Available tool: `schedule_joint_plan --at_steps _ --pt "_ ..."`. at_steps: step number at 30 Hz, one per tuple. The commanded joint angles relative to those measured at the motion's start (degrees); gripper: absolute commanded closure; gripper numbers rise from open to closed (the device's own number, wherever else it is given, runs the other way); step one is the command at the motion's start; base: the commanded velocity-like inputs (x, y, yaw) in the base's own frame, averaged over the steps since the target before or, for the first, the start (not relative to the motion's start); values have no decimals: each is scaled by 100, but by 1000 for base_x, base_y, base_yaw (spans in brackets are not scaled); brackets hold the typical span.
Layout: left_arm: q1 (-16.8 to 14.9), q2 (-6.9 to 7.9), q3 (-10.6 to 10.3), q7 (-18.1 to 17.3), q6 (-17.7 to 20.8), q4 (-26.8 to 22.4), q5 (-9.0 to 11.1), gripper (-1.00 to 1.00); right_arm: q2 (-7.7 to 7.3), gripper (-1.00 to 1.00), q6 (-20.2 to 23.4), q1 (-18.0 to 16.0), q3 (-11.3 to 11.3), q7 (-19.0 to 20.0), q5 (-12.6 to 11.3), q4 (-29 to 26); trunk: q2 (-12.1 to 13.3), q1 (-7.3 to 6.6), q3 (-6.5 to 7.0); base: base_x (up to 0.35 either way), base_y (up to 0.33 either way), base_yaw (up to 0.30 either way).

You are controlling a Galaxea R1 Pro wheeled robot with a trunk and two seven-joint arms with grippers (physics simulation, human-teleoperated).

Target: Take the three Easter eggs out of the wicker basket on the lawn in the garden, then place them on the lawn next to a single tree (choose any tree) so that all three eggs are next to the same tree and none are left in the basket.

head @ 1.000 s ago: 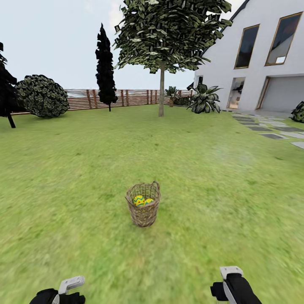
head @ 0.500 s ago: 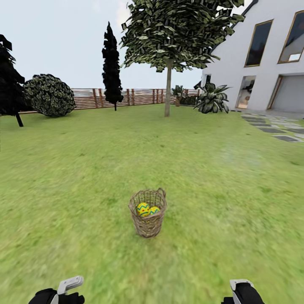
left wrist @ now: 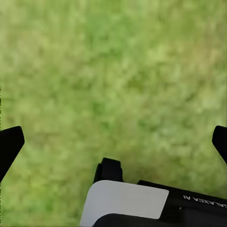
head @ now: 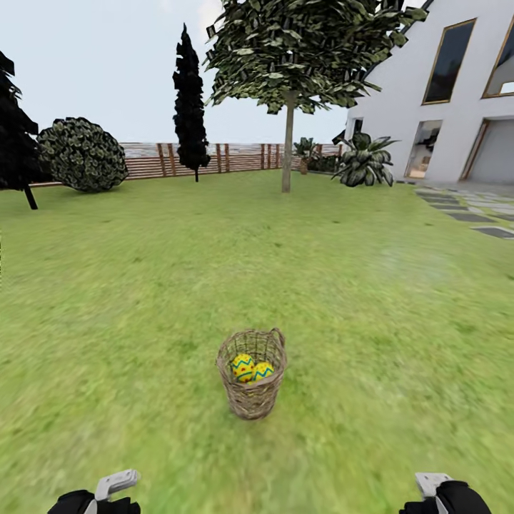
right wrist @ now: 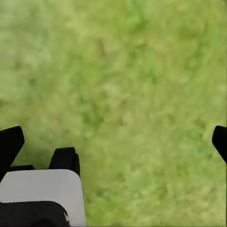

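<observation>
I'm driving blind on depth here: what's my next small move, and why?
Probably roll forward a little more: the wicker basket with the eggs sits ahead on the lawn, beyond both open pincers, left pincer and right pincer, which see grass.

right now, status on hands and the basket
Both hands open over bare grass, left hand, right hand. Wicker basket ahead on lawn, eggs inside. Nothing in the way.

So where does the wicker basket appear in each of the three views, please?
Head view: the basket stands on the lawn, low and near the centre, with eggs inside.
Left wrist view: not in it; grass between the open fingers.
Right wrist view: not in it; grass between the open fingers.
Shared landmark: the green lawn.
</observation>
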Motion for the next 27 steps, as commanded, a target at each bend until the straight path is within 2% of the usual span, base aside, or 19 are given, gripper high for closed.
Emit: schedule_joint_plan --at_steps 1,4,13,18,23,25,27 --pt "-3 37 16 3 19 119 32 -100 -8 -100 -61 -1 -8 -114 -41 44 -3 3 -16 348 0 108" --pt "-3 88 11 2 11 208 29 -100 -11 -100 -157 -2 -11 -217 -50 72 -3 3 -43 348 0 119" --pt "-3 62 -25 -10 1 235 23 -100 -5 -100 -195 -1 7 -253 -55 88 -3 3 -122 340 0 134" --pt "-3 74 -20 -42 26 187 40 -100 -8 -100 -201 -1 2 -253 -66 85 -3 3 -133 75 0 8" --pt "-3 107 -19 -37 36 180 22 -100 1 -100 -200 -1 13 -248 -68 100 -3 3 -128 8 0 -223" --pt "-3 193 -20 -37 43 177 -40 -100 4 -100 -204 -1 19 -250 -70 211 -3 3 -128 1 0 -230" --pt "-3 493 -15 -62 47 166 -200 -100 11 -100 -208 -1 21 -252 -81 359 -3 3 -128 0 0 -90"
